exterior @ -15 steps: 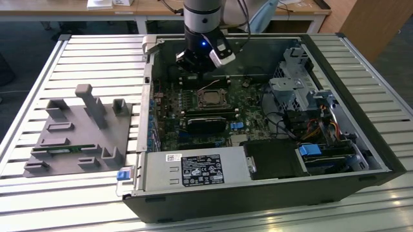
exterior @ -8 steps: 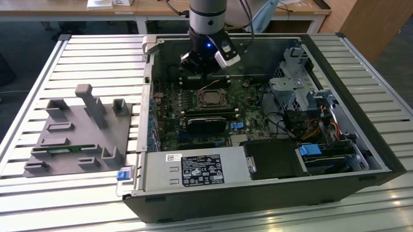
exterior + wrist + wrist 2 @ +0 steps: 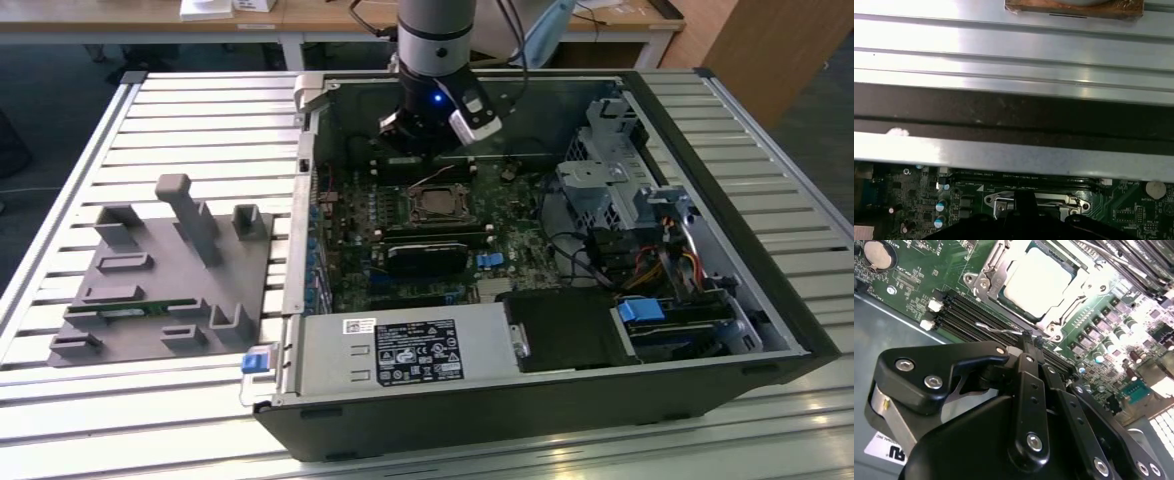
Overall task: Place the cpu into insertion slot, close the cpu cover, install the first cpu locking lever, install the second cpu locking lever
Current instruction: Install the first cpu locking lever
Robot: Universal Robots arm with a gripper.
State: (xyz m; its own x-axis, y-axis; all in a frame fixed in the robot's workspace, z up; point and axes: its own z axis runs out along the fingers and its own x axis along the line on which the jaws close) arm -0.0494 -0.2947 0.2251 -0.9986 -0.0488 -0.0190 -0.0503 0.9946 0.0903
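Note:
The cpu, a pale silver square, lies in the insertion slot on the green motherboard. The silver cpu cover lies flat around it. A thin wire locking lever runs along the socket edge nearest the black memory slots. My gripper is shut, with its black fingertips meeting partway along that lever. In the exterior view the gripper hangs inside the open case, just beyond the socket's far edge. In the first wrist view the socket frame shows just above the gripper's black body.
Black memory slots run beside the socket. A power supply box fills the case's near side, and a drive cage with cables stands at the exterior view's right. A grey fixture sits on the slatted table outside the case.

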